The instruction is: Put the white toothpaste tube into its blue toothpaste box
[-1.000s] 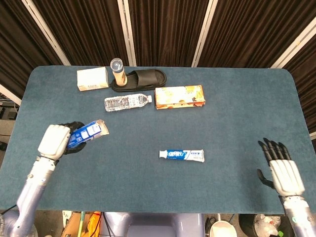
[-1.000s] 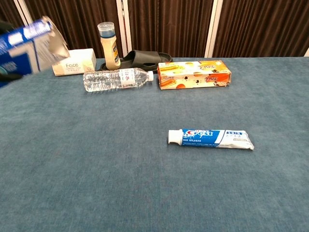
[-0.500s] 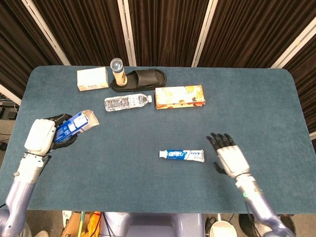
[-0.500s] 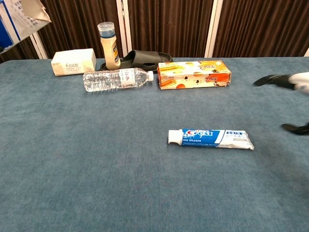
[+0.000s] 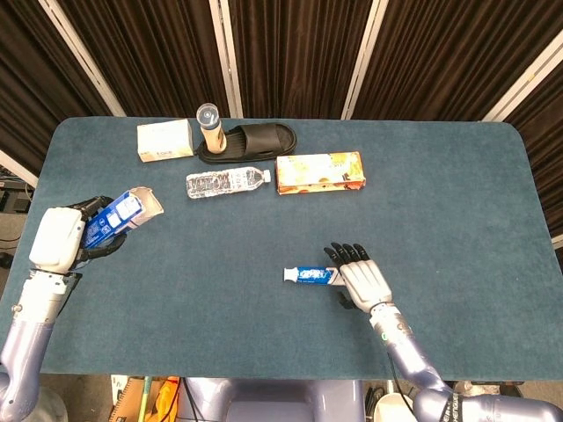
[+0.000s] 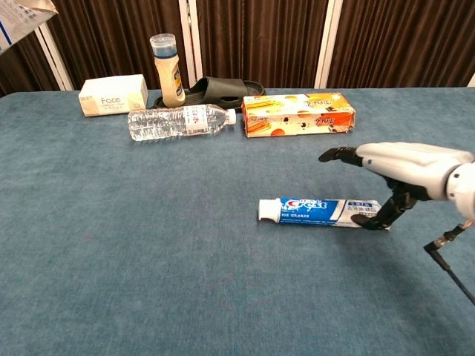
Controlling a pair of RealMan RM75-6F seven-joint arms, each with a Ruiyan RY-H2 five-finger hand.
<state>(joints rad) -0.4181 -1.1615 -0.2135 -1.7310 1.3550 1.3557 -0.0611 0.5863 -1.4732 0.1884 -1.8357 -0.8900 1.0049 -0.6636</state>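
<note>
The white and blue toothpaste tube [image 5: 310,275] lies flat on the blue table, cap pointing left; in the chest view the tube [image 6: 312,211] is near the middle. My right hand [image 5: 361,281] hovers over the tube's tail end with fingers spread. In the chest view this hand [image 6: 404,165] arches above the tail and one fingertip [image 6: 373,222] hovers in front of it. My left hand [image 5: 58,239] grips the blue toothpaste box [image 5: 119,217] at the table's left edge, lifted, with its open flap end pointing right. Only the box's flap [image 6: 22,13] shows in the chest view.
Along the back stand a white Face carton [image 5: 164,141], an upright cream bottle [image 5: 209,128] and a black slipper [image 5: 257,141]. A clear water bottle [image 5: 226,182] and an orange carton [image 5: 320,172] lie in front of them.
My right hand has moved left from the table's right side to the tube's tail end. My left hand has carried the box further left and up.
</note>
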